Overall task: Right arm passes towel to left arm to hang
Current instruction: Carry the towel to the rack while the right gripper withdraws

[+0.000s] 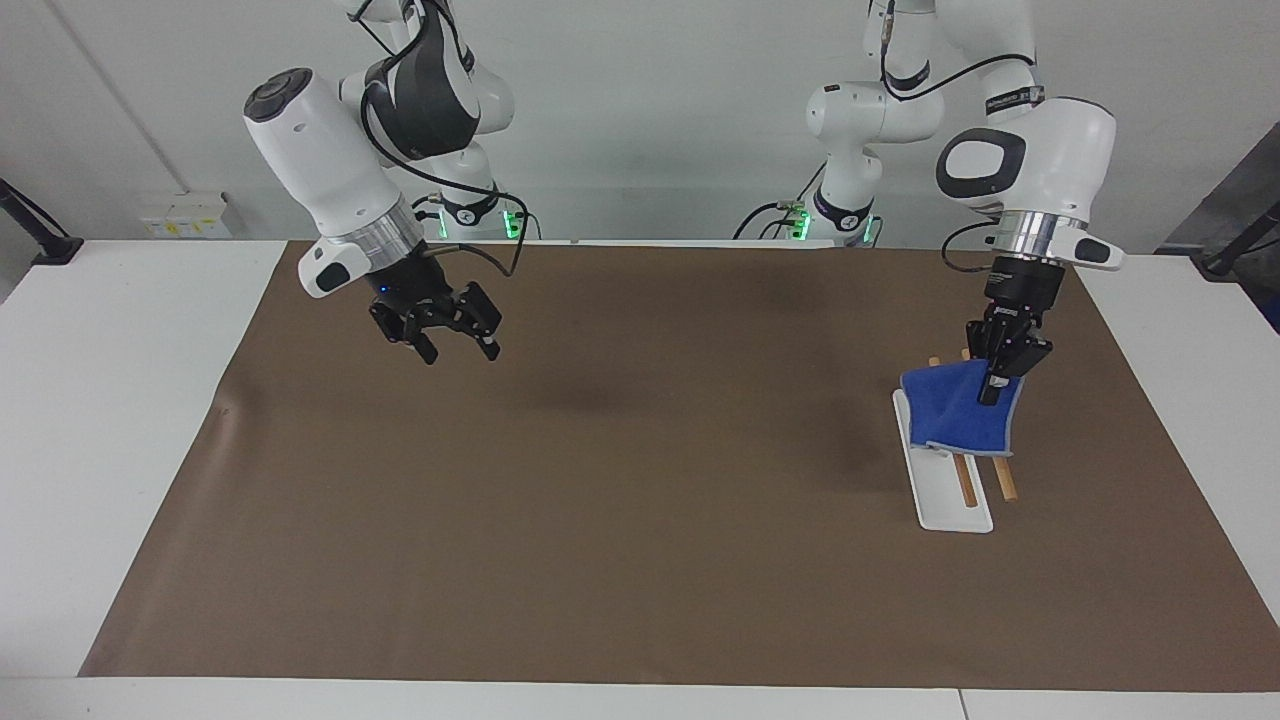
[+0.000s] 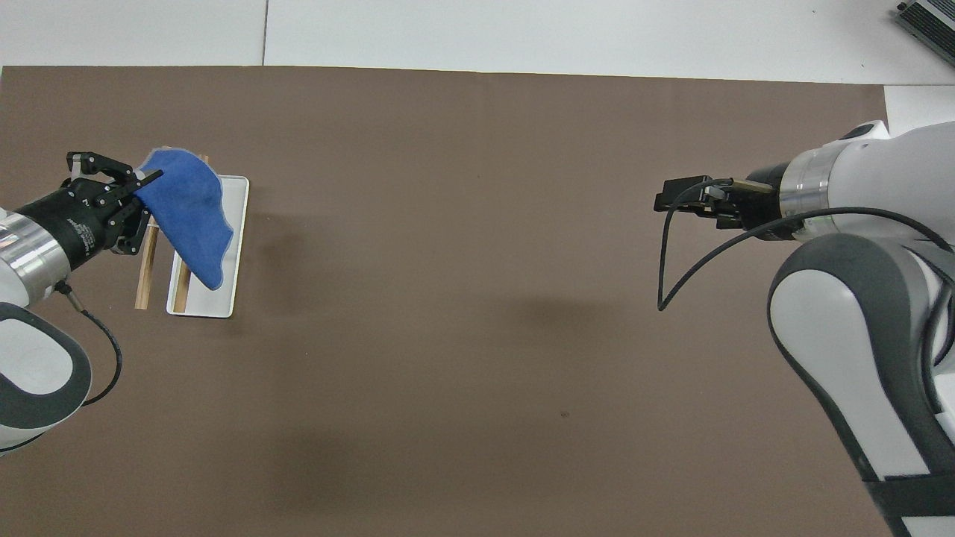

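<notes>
Two arms working | left gripper [image 1: 1002,375] clamping one edge of the blue towel [image 1: 955,415], which is hanging over the two-rod rack [image 1: 945,490], its wooden rods lying lengthwise under the cloth, probably not yet draped | right gripper [image 1: 452,340] waiting with fingers spread over bare mat [image 1: 600,520], well apart | no legible writing

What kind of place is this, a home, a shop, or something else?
Most likely a robotics lab or test bench, not a home. Two white robot arms stand at a plain white table covered by a brown mat, with cables and a bare wall. The left pincer holds a blue towel over a small rack.
</notes>
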{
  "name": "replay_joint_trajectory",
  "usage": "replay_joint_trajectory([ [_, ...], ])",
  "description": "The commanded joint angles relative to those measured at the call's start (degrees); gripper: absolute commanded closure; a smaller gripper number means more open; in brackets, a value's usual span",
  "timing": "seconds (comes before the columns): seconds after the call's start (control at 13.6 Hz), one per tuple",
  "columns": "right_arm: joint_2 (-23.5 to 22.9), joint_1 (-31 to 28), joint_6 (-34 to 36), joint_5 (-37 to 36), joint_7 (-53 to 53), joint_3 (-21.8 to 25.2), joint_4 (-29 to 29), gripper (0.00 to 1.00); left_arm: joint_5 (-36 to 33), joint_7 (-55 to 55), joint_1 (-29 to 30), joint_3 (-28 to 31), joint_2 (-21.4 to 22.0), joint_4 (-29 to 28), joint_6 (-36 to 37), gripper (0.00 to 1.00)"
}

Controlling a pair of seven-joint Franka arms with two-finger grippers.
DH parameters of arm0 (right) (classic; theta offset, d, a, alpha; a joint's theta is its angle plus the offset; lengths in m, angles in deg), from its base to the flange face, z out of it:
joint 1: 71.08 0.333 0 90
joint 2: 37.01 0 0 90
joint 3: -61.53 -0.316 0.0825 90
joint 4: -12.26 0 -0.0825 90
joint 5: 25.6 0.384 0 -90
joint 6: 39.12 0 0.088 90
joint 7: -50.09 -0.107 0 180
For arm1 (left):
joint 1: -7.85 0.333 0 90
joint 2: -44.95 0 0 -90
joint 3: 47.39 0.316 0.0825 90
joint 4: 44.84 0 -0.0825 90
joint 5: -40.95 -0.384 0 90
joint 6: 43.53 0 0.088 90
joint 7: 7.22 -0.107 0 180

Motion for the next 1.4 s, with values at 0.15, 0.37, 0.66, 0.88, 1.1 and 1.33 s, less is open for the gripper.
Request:
replay_joint_trajectory([
  [0.15,-0.05,-1.18,6.9,-12.85,0.07,-0.39,-4.32,0.0,0.25,0.09,5.68,-0.85,0.01,-1.6,-0.66,1.0],
  [0.37,-0.05,-3.37,13.39,-14.46,1.37,-0.39,-8.8,0.0,0.34,0.62,7.27,-0.85,-1.3,-1.6,-0.66,1.0],
  [0.66,1.27,-5.13,15.71,-13.5,2.09,-0.39,-7.16,0.0,0.34,2.72,9.82,-0.76,-2.54,-1.86,-1.01,1.0],
  [0.88,1.45,-5.58,18.84,-14.28,4.53,-0.3,-7.67,0.0,0.34,2.73,11.57,-0.76,-3.76,-2.21,-1.1,1.0],
  [1.1,1.27,-6.72,28.33,-14.29,6.13,0.05,-16.17,0.0,0.34,2.81,12.19,-0.76,-3.94,-2.73,-1.1,1.0],
  [1.33,1.44,-9.34,33.18,-12.88,5.52,0.14,-17.96,0.0,0.34,2.73,12.55,-0.76,-3.86,-3.35,-1.1,0.64],
])
